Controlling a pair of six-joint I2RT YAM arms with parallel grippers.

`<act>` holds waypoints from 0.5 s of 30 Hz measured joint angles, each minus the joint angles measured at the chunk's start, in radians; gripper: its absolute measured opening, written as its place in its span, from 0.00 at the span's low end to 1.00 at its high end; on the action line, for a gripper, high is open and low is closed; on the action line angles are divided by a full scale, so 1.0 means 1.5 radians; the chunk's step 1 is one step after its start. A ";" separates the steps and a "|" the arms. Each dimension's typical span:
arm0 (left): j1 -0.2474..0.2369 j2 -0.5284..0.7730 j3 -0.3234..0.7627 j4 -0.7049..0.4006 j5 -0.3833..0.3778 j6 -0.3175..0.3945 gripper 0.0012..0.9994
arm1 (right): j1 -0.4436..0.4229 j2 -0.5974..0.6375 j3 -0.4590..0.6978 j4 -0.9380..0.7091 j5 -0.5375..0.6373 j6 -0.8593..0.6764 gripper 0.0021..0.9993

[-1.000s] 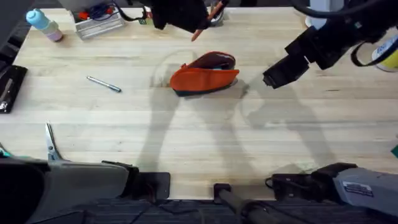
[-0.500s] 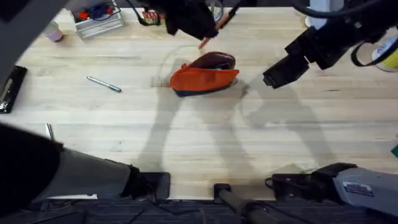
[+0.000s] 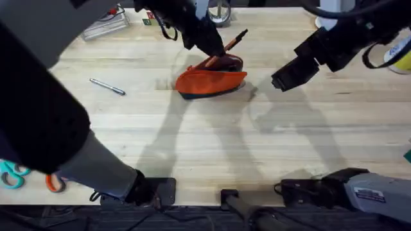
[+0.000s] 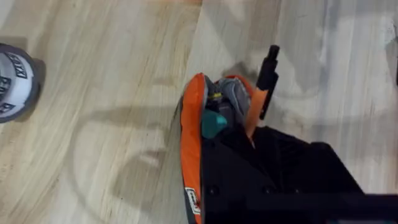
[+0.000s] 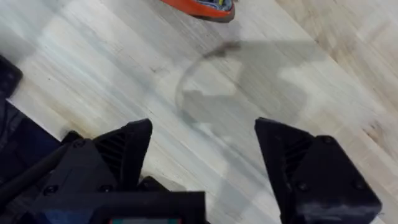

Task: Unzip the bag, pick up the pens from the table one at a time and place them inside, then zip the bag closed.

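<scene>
The orange bag [image 3: 209, 80] lies unzipped at the middle of the table [image 3: 192, 147], its mouth gaping toward the far side. My left gripper [image 3: 209, 51] hovers right over that mouth, shut on the orange pen [image 3: 228, 43], which tilts with its black end up and away. The left wrist view shows the open bag [image 4: 194, 130] with something teal inside and the orange pen [image 4: 266, 74] slanting by its rim. The silver pen [image 3: 107, 86] lies to the bag's left. My right gripper [image 3: 286, 76] hangs open to the right of the bag, and in its own view the fingers [image 5: 124, 152] stand wide apart.
A tape roll [image 3: 221, 13] and a clear box [image 3: 103, 22] stand at the far edge. Scissors [image 3: 19, 176] lie near the front left corner. A yellow-labelled container [image 3: 401, 58] sits at the far right. The left arm hides much of the table's left side.
My left arm has come down and toward the bag with the orange pen, from near the far edge to just over the bag's mouth. The right arm has not moved.
</scene>
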 joint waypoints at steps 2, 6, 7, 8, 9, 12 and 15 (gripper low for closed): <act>0.000 0.012 0.000 0.000 -0.002 0.000 0.04 | 0.000 0.000 0.000 0.000 0.000 0.000 1.00; 0.000 0.033 0.000 0.002 -0.016 0.000 0.04 | 0.000 0.000 0.000 0.000 0.000 0.000 1.00; 0.000 0.037 0.000 0.002 -0.020 0.000 0.04 | 0.000 0.000 0.000 0.000 0.000 0.000 1.00; 0.000 0.041 0.000 0.001 -0.025 0.000 0.04 | 0.000 0.000 0.000 0.000 0.000 0.000 1.00; 0.000 0.045 0.000 0.000 -0.030 0.000 0.04 | 0.000 0.000 0.000 0.000 0.000 0.000 1.00; 0.000 0.053 0.000 0.001 -0.040 0.000 0.04 | 0.000 0.000 0.000 0.000 0.000 0.000 1.00; 0.000 0.053 0.000 0.000 -0.047 0.000 0.04 | 0.000 0.000 0.000 0.000 0.000 0.000 1.00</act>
